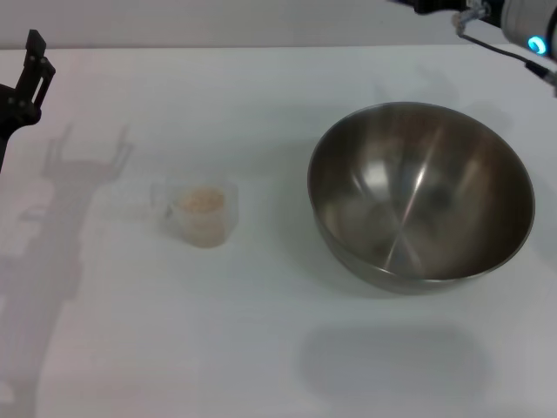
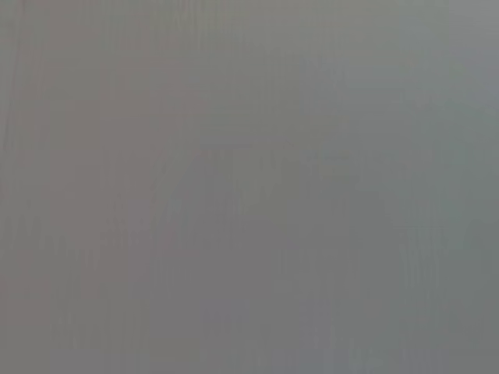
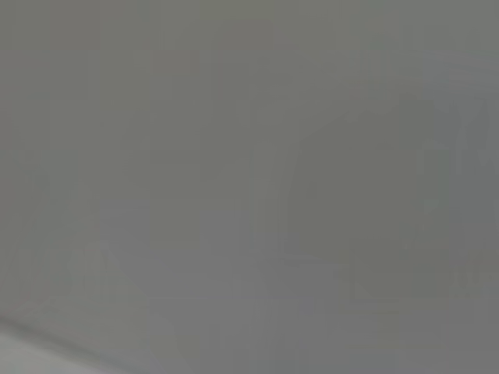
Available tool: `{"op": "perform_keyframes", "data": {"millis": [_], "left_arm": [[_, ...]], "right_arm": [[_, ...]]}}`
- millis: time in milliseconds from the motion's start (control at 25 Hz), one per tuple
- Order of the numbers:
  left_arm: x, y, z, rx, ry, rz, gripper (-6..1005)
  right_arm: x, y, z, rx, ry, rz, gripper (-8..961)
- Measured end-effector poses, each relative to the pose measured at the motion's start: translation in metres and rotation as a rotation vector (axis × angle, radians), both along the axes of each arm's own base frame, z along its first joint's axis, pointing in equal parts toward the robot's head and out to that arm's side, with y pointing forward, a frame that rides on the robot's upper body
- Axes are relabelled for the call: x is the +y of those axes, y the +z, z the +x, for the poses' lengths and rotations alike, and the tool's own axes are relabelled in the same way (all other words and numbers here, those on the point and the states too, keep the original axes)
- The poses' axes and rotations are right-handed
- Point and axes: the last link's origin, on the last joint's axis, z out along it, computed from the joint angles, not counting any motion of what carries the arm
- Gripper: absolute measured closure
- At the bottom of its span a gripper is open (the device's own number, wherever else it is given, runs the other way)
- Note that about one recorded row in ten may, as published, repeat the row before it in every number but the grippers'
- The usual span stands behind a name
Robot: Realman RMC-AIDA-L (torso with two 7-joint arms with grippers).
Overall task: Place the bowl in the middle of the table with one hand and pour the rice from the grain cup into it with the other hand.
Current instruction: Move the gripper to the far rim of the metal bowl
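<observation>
L gripper [image 1: 26, 74] sits high at the far left edge of the table [image 1: 261, 348], well apart from everything; only a dark finger or two shows, but it's open; holding nothing. R gripper is barely in, just arm hardware at the far right corner above the bowl [image 1: 420, 196]; its state is out of sight; both wrist views give flat grey, no help.

Bowl sits upright and empty, right of centre; cup [image 1: 200, 212] stands upright left of centre, rice [image 1: 199, 201] inside it, well apart from the bowl; nothing touched, by the look of it.

Step, as I read it: the very start; bowl not yet centred, no pour begun. Next move prob. falls to the R arm: come down onto the near or far rim, pinch the thin steel wall, slide or lift it left toward the middle; the wall is slick and curved, so a shallow bite may slip.

Room: open white table between cup and bowl, and more in front; bowl's right side is close to the view's edge, so approach from above is cleaner; stop the bowl short of the cup, leaving the L arm room for the handle.
</observation>
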Motion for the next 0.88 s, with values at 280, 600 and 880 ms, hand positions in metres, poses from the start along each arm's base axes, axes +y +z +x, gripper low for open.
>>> {"op": "perform_keyframes", "data": {"millis": [280,600,880], "left_arm": [[0.000,0.001,-0.001,0.004,0.003,0.001,167],[0.001,0.001,-0.001,0.010,0.005,-0.002,167],[0.003,0.000,0.000,0.015,0.001,-0.002,167]], "right_arm": [[-0.016,0.023,-0.009,-0.051,-0.232,-0.214,264],[-0.008,0.031,0.025,-0.092,-0.450,-0.388,279],[-0.005,0.027,0.051,-0.108,-0.525,-0.467,292]]}}
